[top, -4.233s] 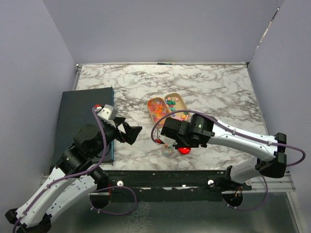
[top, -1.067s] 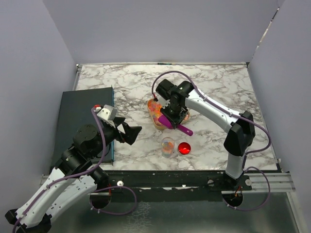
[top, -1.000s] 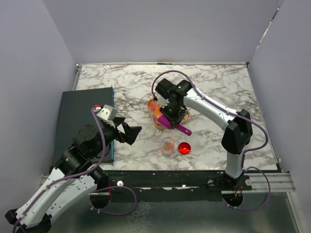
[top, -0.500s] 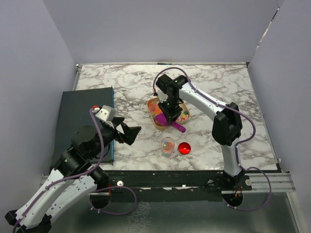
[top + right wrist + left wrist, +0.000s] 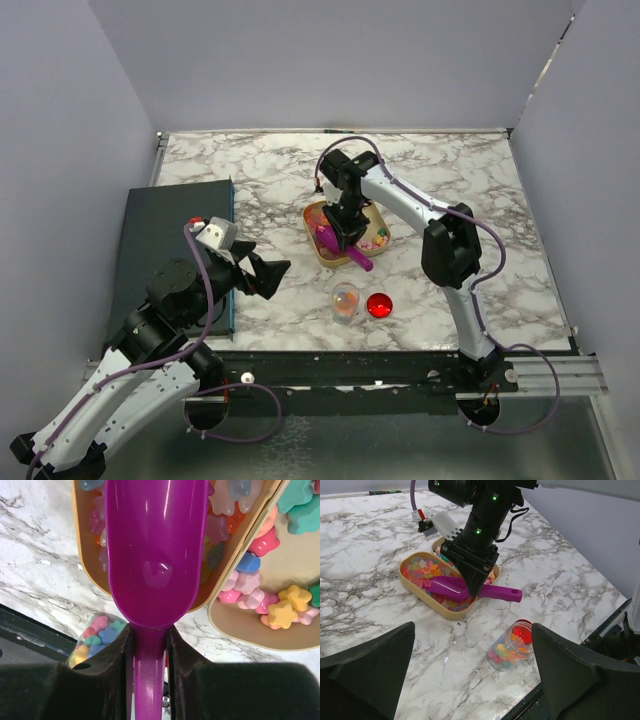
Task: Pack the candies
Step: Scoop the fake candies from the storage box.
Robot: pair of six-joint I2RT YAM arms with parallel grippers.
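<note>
Candies (image 5: 422, 572) fill two tan trays (image 5: 425, 600) at mid-table, and more sit in the jar (image 5: 510, 647) just beside the red lid (image 5: 378, 305). The right gripper (image 5: 148, 655) clamps the handle of the purple scoop (image 5: 157, 555), whose bowl reaches into the left-hand tray. The left gripper (image 5: 472, 680) hangs wide open, well apart from them.

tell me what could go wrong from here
The purple scoop, gripped at its neck by the right end effector, lies on the candies and its bowl looks empty; digging harder could shove some over the tray's low rim. The jar looks narrow next to the scoop, so pouring may spill. Nothing steadies the jar, so a knock could tip it.
</note>
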